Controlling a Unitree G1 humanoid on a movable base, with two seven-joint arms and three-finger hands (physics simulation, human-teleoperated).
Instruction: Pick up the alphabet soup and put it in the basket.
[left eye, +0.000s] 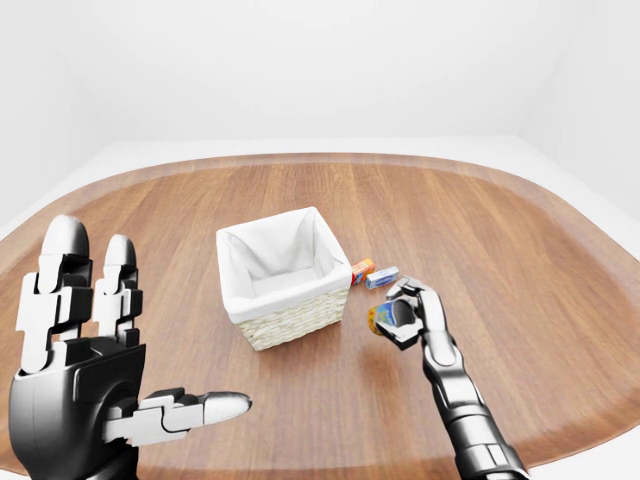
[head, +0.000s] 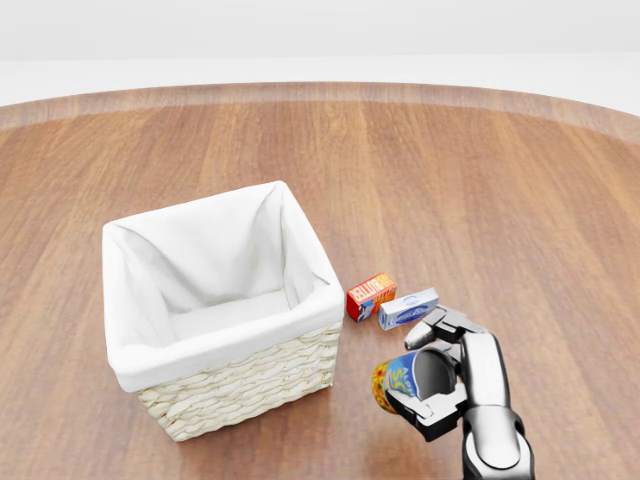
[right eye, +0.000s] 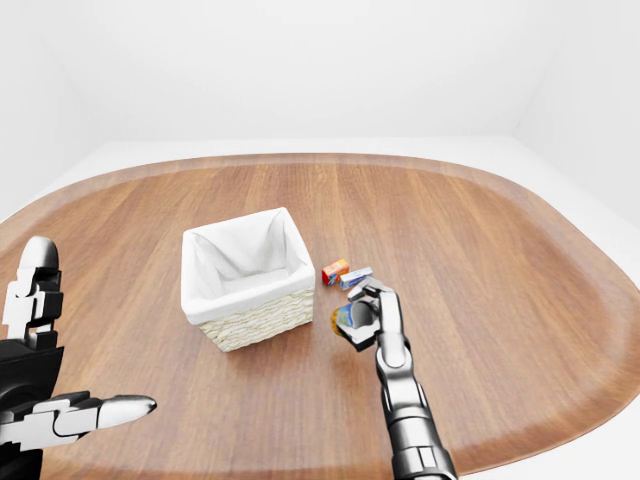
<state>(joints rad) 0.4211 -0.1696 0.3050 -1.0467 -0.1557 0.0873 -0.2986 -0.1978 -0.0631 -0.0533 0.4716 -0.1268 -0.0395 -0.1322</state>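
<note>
Gripping the small cylindrical alphabet soup can, blue and orange on its label, the robot's grey-and-black right hand has its fingers closed round it, and the can is up off the round wooden table, its shadow lying on the boards beneath in the left-eye view. The can lies tilted on its side in the grasp, its orange end pointing to the head view's left. It sits just to the right of the square woven wicker basket with the white cloth liner, near the basket's lower right corner and level with its wall, apart from it.

Above the hand in the head view, two small packs rest on the table: a red-and-orange carton and, touching or nearly touching its right side, a blue-and-white box. Both stand just beside the basket's right wall.

Over on the left of the left-eye view, the left hand is raised with its fingers spread wide, thumb out sideways, holding nothing, well apart from the basket.
</note>
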